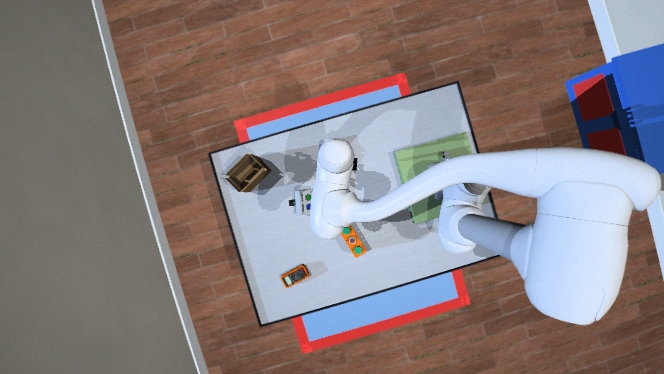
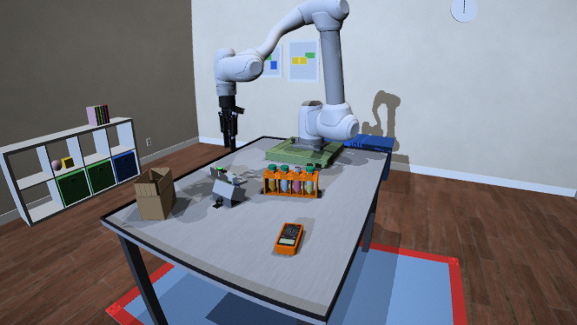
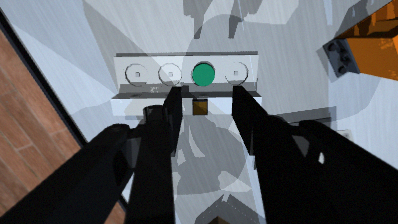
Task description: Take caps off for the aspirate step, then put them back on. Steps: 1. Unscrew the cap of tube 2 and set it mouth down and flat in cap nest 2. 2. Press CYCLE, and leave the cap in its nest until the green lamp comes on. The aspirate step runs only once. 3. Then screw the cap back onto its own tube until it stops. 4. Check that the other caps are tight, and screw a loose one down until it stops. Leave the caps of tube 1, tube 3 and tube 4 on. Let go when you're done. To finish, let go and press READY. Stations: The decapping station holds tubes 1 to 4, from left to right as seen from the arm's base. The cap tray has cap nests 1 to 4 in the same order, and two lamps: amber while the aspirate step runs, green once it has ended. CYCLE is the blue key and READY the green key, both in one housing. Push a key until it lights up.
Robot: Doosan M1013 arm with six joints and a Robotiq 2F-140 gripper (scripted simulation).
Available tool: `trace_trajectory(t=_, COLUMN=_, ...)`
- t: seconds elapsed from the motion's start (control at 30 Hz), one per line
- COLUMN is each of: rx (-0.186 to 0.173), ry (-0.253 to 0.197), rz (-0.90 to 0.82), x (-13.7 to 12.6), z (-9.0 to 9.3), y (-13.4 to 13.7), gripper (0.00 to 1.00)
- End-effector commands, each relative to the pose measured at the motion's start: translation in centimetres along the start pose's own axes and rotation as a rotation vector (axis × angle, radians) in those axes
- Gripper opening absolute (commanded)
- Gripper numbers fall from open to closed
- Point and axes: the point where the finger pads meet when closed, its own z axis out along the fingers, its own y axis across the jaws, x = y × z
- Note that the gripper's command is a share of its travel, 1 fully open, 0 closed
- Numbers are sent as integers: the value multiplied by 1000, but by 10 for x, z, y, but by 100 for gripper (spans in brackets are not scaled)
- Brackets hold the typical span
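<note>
Gripper (image 3: 206, 92) hangs above the tray (image 3: 125, 62), fingers narrowed but gripping nothing, green cap (image 3: 203, 74) flat in its nest just ahead of the tips; best to centre over it, descend straight, pinch its rim squarely before lifting toward tube 2 (image 2: 297, 179)

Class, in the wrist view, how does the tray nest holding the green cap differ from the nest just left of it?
The filled nest is covered by a round green cap; the left nest is bare, showing a pale ring. The filled nest looks green, the left nest near white. Both are round, similar in size, in one row on the cap tray.
</note>
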Motion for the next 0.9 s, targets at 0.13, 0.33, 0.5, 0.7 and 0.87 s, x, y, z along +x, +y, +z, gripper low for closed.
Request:
trace_trajectory(t=0.13, rx=-2, ry=-1, rz=3, x=0, z=10, y=2, gripper=36)
trace_trajectory(t=0.33, rx=-2, ry=-1, rz=2, x=0, z=30, y=2, gripper=36)
trace_trajectory(t=0.5, rx=-2, ry=-1, rz=3, x=0, z=55, y=2, gripper=36)
trace_trajectory(t=0.7, rx=-2, ry=-1, rz=3, x=0, z=85, y=2, gripper=36)
trace_trajectory(t=0.87, rx=-2, ry=0, rz=2, x=0, z=100, y=2, gripper=36)
